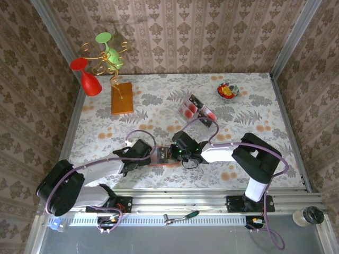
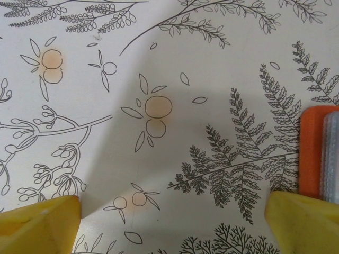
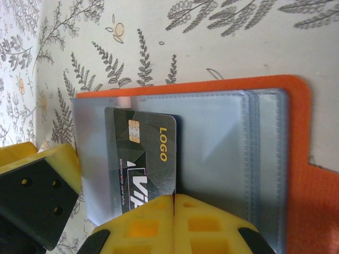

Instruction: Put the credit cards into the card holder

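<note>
Floral-patterned table (image 1: 275,106), wallpapered booth around it. I see the flat orange leather-like card holder (image 3: 299,174) lying open near the table's near edge, with its grey-blue clear sleeves (image 3: 222,148) facing up. Right gripper (image 3: 174,198) is pinched tight on a black credit card (image 3: 143,153) laid against those sleeves. Left gripper (image 2: 172,225) is spread wide over bare cloth, holding nothing, just beside the holder's edge.

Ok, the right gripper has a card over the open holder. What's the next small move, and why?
Probably ease the card on into the clear sleeve before releasing. The right gripper is shut on the card's edge, the card lies across the open card holder, and the open left gripper is beside the holder's edge.
</note>
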{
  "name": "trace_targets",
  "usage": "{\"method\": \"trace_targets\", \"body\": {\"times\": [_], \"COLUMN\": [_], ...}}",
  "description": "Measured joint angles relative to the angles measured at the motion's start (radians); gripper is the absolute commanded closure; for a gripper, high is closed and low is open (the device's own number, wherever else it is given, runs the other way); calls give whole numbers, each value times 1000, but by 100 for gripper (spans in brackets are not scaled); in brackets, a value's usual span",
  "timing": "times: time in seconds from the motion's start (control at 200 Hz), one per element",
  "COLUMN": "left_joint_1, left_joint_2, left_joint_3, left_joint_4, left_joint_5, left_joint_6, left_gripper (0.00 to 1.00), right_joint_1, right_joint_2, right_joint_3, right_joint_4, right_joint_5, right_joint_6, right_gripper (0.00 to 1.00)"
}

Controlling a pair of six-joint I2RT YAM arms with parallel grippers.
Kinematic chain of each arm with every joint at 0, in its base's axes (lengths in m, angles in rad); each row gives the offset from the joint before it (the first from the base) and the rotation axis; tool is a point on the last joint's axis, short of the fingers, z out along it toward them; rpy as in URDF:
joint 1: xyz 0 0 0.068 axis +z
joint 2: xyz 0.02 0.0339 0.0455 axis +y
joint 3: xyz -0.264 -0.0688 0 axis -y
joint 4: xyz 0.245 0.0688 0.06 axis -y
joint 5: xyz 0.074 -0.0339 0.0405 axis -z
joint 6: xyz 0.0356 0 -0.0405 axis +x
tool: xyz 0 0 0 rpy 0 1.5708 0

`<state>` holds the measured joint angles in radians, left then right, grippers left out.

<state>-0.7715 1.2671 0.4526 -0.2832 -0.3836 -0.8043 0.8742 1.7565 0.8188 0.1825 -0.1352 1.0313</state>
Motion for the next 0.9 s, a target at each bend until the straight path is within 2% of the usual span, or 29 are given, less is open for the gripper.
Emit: {"method": "trace_targets", "body": {"times": [0.09, 0.185, 0.25, 0.35, 0.42, 0.525, 0.595, 0.895], "left_joint_1": [0, 0, 0, 0, 0, 0, 0, 0], "left_joint_2": [1, 1, 1, 1, 1, 1, 1, -13], "left_joint_3": [0, 0, 0, 0, -2, -5, -8, -16], "left_joint_4": [2, 5, 6, 10, 14, 20, 25, 37], "left_joint_5": [0, -2, -2, -3, -3, -5, -6, -8], "left_joint_6": [1, 1, 1, 1, 1, 1, 3, 4], "left_gripper": [8, 8, 8, 8, 8, 8, 8, 8], "right_joint_1": [0, 0, 0, 0, 0, 0, 0, 1], "right_joint_2": [21, 41, 42, 38, 22, -4, -5, 52], "right_joint_3": [32, 67, 79, 101, 106, 114, 129, 201], "right_joint_4": [-8, -12, -35, -82, -115, -162, -179, -194], "right_joint_5": [-29, -63, -77, -86, -82, -77, -75, -79], "right_joint_6": [-21, -45, -60, -99, -121, -149, -165, -184], "right_gripper": [100, 87, 74, 71, 74, 89, 95, 98]}}
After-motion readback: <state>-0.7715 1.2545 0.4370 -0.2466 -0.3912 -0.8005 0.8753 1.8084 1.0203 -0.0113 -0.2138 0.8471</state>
